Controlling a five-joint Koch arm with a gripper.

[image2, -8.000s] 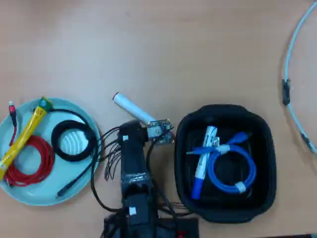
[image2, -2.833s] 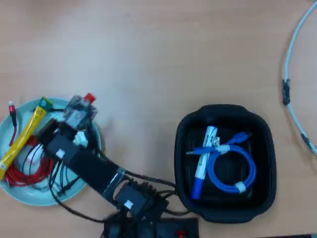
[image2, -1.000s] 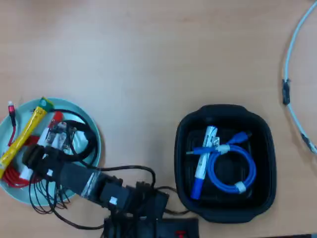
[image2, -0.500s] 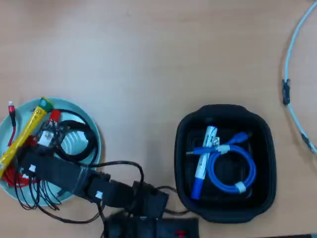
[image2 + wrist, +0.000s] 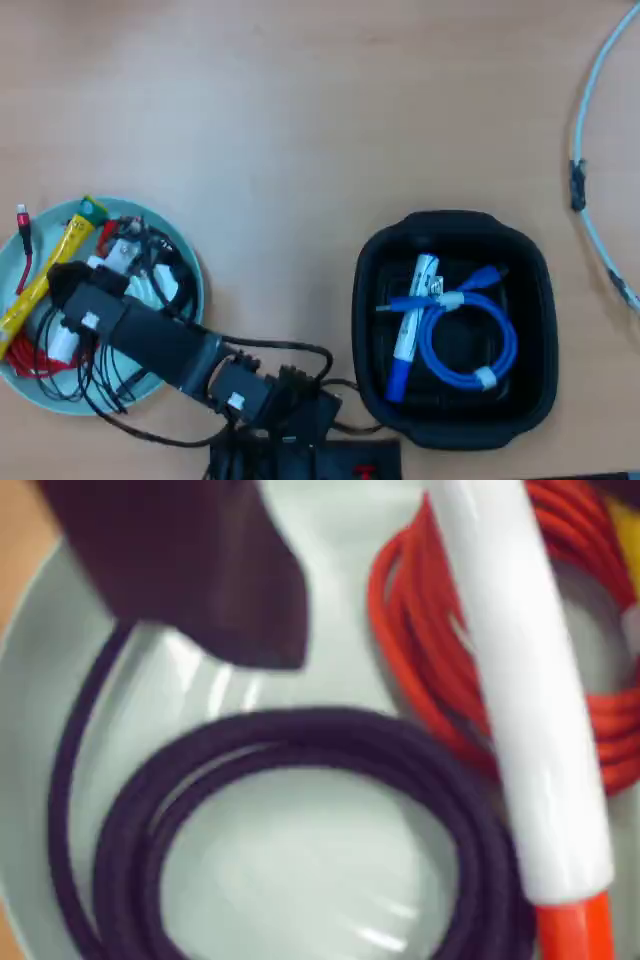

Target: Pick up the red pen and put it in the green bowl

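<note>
While arm reaches left over green bowl (image 5: 185,262) — red pen (image 5: 520,710) lies across red cable (image 5: 420,630); gripper (image 5: 125,250) open.

Looks like somebody's desk in an office or hobby corner: a plain light-brown wood-grain laminate tabletop (image 5: 330,110) with office clutter on it. There's a black rounded-square tray (image 5: 530,300) holding a white marker with a blue cap (image 5: 405,345) and a coiled blue USB cable (image 5: 470,345), plus a pale mint-green round dish (image 5: 185,255) stuffed with a coiled black cable (image 5: 300,750) and a red one (image 5: 440,650). A thin pale-blue cord (image 5: 590,110) trails across the far corner.
</note>
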